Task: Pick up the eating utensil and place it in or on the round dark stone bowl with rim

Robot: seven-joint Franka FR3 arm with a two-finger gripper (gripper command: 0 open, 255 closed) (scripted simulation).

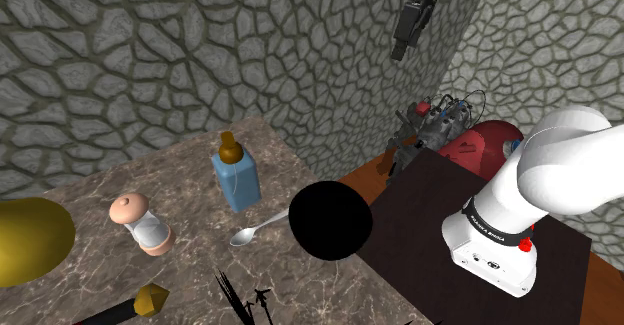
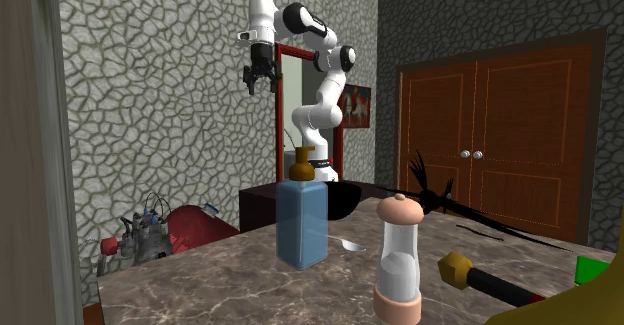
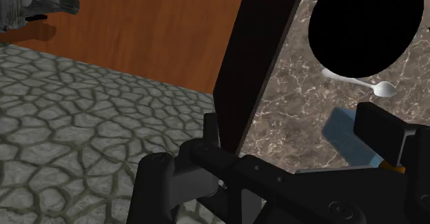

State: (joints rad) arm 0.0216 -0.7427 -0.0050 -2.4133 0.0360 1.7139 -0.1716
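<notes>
Gripper (image 3: 293, 123) hangs released and empty, high above the spoon (image 1: 255, 229); spoon lies against the black bowl (image 1: 330, 220).

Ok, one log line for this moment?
gripper: open, empty, high above table | spoon: lying on table beside black bowl | stage: not yet picked

White arm (image 1: 560, 163) with dark joints; black lettered base band (image 1: 497, 231); all-black pincer (image 2: 260, 83).
</notes>
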